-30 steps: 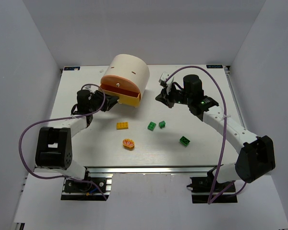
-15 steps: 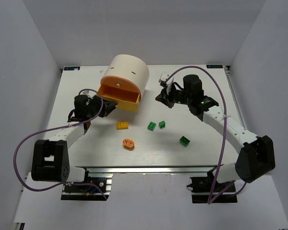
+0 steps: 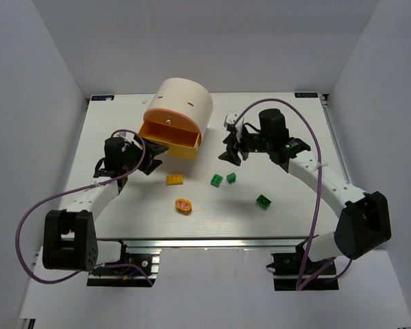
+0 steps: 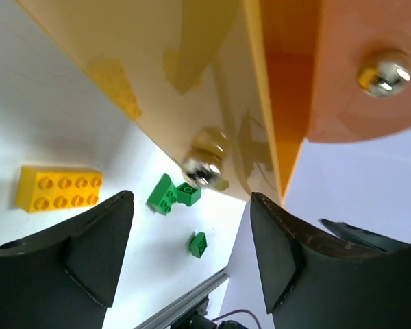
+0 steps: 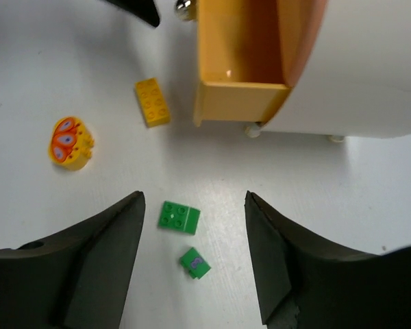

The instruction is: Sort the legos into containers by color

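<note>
The containers are drawers in a cream dome cabinet. Its yellow drawer stands pulled out, and the part of its inside that shows is bare. My left gripper is open just in front of the drawer's knob, not touching it. My right gripper hangs open above two green legos, holding nothing. A third green lego lies nearer the front right. The yellow lego lies in front of the drawer.
An orange disc with red markings lies near the front edge, left of centre. The pink-orange drawer above the yellow one is closed. Purple cables loop beside both arms.
The yellow drawer slid out with my left gripper on its knob, then the left jaws opened and let go. My right gripper opened.
</note>
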Robot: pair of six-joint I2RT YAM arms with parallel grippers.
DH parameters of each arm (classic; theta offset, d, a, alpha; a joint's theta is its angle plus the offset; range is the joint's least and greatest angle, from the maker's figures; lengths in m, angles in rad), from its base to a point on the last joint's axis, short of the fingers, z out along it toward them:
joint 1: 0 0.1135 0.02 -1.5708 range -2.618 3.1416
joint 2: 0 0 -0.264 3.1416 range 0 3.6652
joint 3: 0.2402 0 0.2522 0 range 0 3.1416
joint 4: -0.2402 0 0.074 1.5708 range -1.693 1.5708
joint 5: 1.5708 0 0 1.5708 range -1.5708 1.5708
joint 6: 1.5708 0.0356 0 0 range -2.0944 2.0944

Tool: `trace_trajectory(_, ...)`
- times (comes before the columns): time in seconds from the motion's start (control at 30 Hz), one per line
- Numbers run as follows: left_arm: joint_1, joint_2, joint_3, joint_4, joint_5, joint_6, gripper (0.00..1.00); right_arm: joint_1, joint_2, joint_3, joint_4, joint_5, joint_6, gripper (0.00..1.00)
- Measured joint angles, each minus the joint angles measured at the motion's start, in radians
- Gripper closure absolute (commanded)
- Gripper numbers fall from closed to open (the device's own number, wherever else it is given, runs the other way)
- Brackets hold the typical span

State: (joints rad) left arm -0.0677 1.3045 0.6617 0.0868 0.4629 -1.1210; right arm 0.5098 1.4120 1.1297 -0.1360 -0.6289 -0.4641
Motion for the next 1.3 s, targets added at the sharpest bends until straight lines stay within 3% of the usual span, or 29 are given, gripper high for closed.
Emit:
trace_trajectory(0.23, 0.000, -0.177, 0.009, -0.169, -0.037, 0.051, 0.25, 0.001, 0.046, 0.015, -0.162, -0.129, -0.166, 0.33)
trace_trajectory(0.3, 0.000, -0.240, 0.013, -0.235, -0.061, 0.075, 0.34, 0.002, 0.072, 0.021, -0.204, -0.142, -0.201, 0.36)
trace_trajectory(0.33, 0.000, -0.274, 0.014, -0.269, -0.073, 0.087, 0.43, 0.002, 0.087, 0.023, -0.219, -0.142, -0.213, 0.38)
trace_trajectory(0.37, 0.000, -0.303, 0.016, -0.299, -0.085, 0.100, 0.62, 0.002, 0.105, 0.028, -0.237, -0.140, -0.222, 0.41)
trace_trajectory(0.4, 0.000, -0.333, 0.019, -0.331, -0.095, 0.110, 0.70, 0.003, 0.126, 0.035, -0.254, -0.135, -0.225, 0.46)
trace_trajectory(0.5, 0.000, -0.402, 0.019, -0.413, -0.123, 0.152, 0.79, 0.018, 0.202, 0.075, -0.287, -0.086, -0.204, 0.48)
trace_trajectory(0.57, 0.000, -0.446, 0.016, -0.462, -0.132, 0.174, 0.70, 0.034, 0.253, 0.102, -0.294, -0.044, -0.183, 0.46)
trace_trajectory(0.6, 0.000, -0.465, 0.014, -0.483, -0.134, 0.184, 0.52, 0.042, 0.274, 0.110, -0.293, -0.021, -0.174, 0.43)
trace_trajectory(0.7, 0.000, -0.525, -0.002, -0.544, -0.142, 0.205, 0.34, 0.063, 0.330, 0.129, -0.306, 0.049, -0.145, 0.37)
trace_trajectory(0.93, 0.000, -0.603, -0.014, -0.667, -0.156, 0.255, 0.25, 0.067, 0.370, 0.140, -0.362, 0.132, -0.229, 0.33)
trace_trajectory(1.3, -0.005, -0.597, -0.014, -0.709, -0.159, 0.303, 0.23, 0.003, 0.417, 0.157, -0.604, 0.092, -0.770, 0.38)
